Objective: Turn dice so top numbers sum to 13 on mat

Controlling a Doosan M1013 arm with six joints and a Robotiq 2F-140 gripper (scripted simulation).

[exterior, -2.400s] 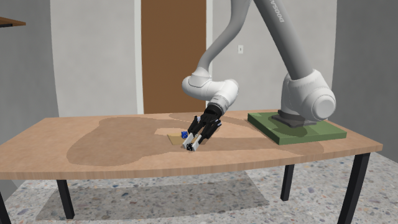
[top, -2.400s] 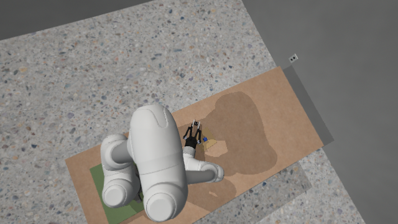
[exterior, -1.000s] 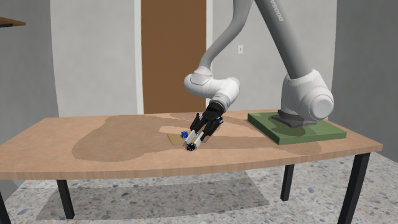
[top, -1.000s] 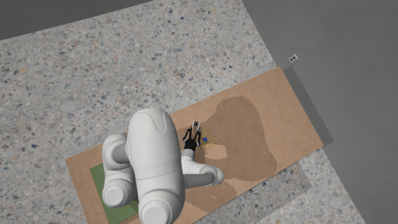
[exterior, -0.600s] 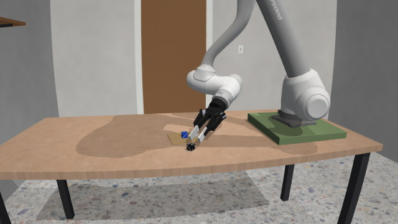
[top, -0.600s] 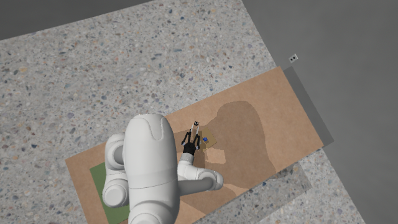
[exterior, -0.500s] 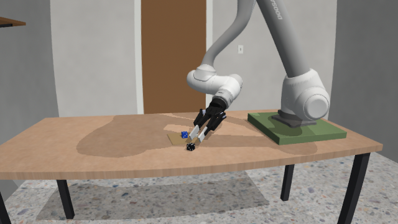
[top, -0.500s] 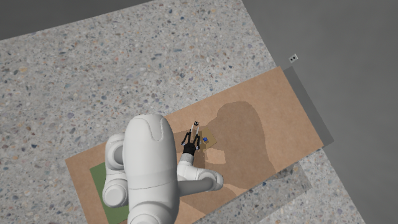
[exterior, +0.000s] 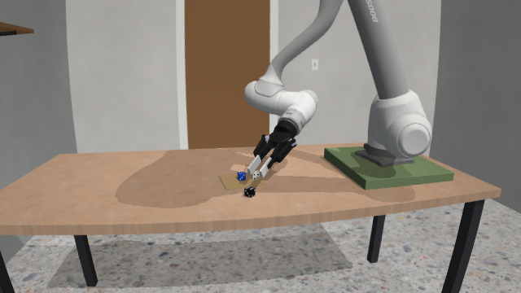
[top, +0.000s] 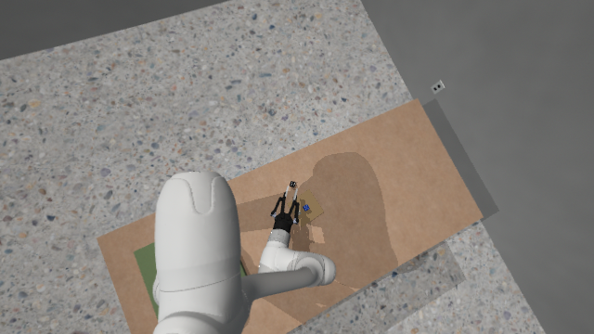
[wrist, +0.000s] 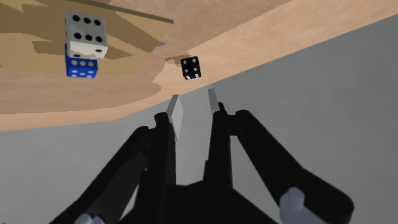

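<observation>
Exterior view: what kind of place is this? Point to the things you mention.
Probably an indoor robot test room: a white jointed arm [top: 197,232] [exterior: 281,99] bolted on a green base slab [top: 145,264] [exterior: 407,179], a wood-topped table [top: 436,176] [exterior: 61,203] under it, and a brown door [exterior: 227,73] in the plain wall behind.
</observation>
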